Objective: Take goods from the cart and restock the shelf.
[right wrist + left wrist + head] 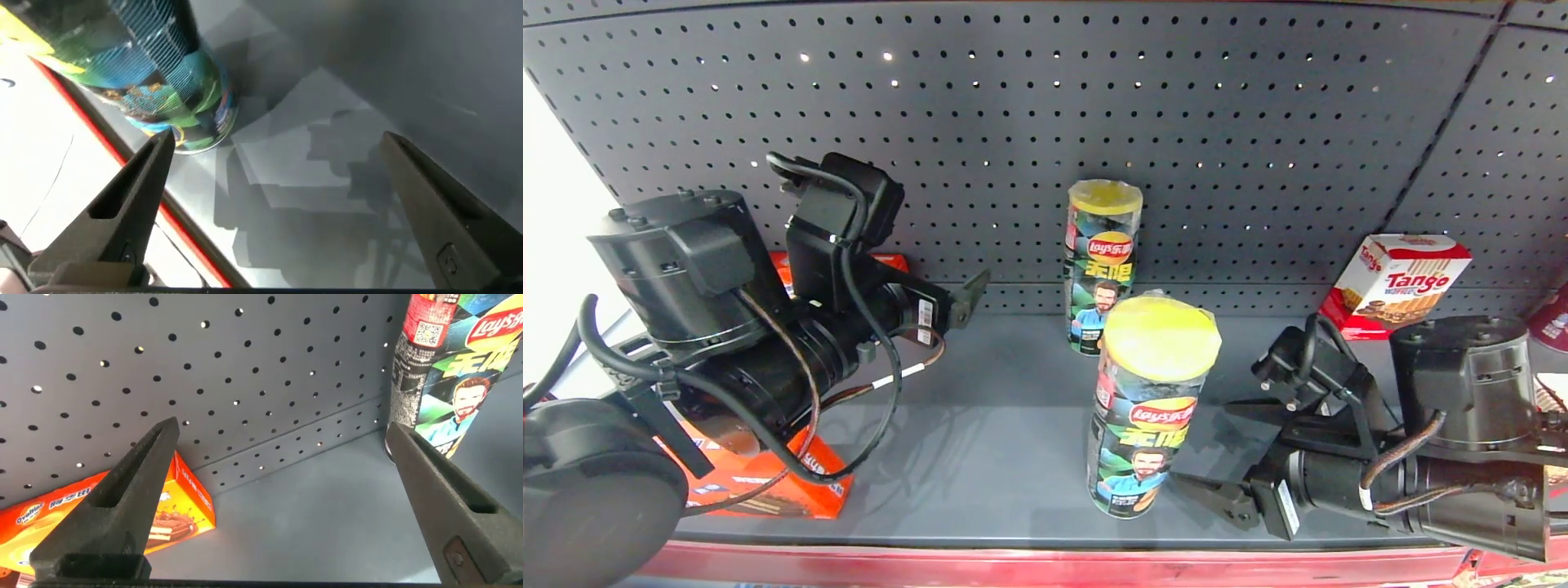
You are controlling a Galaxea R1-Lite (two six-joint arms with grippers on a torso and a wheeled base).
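Front can point(1152, 404), rear can point(1101, 265) upright on shelf point(980, 441).
Left gripper point(279, 437), right gripper point(276, 140): jaws spread, empty; next prob. off to cart for more.

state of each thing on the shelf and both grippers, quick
front chip can: upright, lid on, not gripped
back chip can: upright, lid on
wafer box: tilted, closed
front orange box: lying flat
left gripper: open, empty
right gripper: open, empty

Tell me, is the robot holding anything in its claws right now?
No. The left gripper and right gripper are both open and empty.
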